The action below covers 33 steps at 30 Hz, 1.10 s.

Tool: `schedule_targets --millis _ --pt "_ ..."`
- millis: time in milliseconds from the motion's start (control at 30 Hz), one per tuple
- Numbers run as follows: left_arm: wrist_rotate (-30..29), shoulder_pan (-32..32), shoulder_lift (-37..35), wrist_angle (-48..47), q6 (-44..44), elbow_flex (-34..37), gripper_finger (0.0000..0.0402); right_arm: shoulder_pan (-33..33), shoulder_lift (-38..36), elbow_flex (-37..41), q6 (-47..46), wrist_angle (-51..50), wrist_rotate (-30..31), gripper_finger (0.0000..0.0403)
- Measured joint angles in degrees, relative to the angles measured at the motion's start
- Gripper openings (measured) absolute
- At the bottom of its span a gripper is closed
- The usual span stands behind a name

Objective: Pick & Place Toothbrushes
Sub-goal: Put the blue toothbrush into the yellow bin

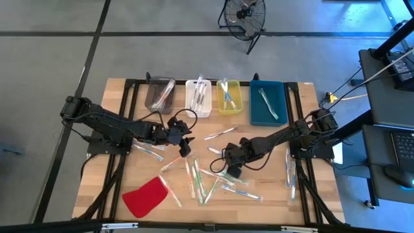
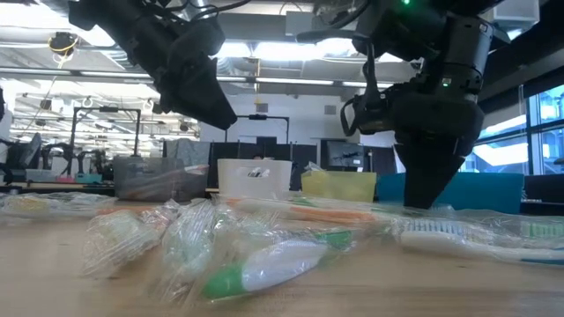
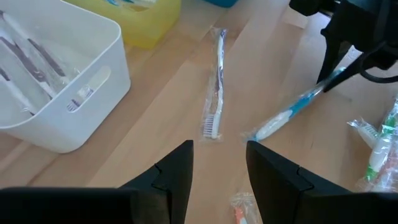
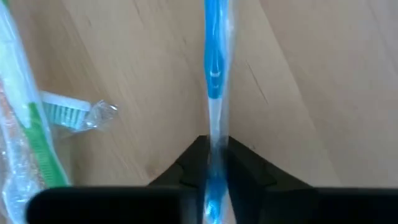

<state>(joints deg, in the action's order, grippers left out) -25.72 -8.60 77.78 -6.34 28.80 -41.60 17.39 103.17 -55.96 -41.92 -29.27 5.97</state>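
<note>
Right tool (image 4: 214, 163) pinched closed low at the tabletop; left tool (image 3: 219, 163) hovers, fingers parted.

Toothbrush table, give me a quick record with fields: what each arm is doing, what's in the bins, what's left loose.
right gripper: fingers shut on a blue toothbrush lying on the wood
left gripper: fingers open, empty, above the table near the white bin
bins: grey bin, white, yellow bin and blue bin each hold toothbrushes
loose: many wrapped toothbrushes mid-table
other: red cloth at the front left
</note>
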Motion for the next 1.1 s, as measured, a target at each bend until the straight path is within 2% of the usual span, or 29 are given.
schedule_targets --millis 200,433,667,867,1100 --pt "0.2 0.0 0.0 -1.9 0.0 0.0 0.0143 0.0 0.0 0.0 1.3 -0.4 -0.2 0.0008" --pt "0.4 0.0 0.0 -3.7 1.1 0.0 0.0143 0.0 -0.2 0.0 3.6 -0.5 -0.7 0.0024" --pt "1.4 0.0 0.0 -4.7 1.1 0.0 0.0143 0.1 -3.6 0.6 6.6 -3.1 -1.7 0.0005" --pt "2.0 0.0 0.0 -4.9 1.0 0.0 0.0143 -0.5 -6.9 0.4 7.2 -5.0 -1.3 0.0011" --pt "5.4 0.0 0.0 -6.7 1.1 0.0 0.0143 -2.2 -10.0 0.3 10.0 -5.0 0.1 0.0008"
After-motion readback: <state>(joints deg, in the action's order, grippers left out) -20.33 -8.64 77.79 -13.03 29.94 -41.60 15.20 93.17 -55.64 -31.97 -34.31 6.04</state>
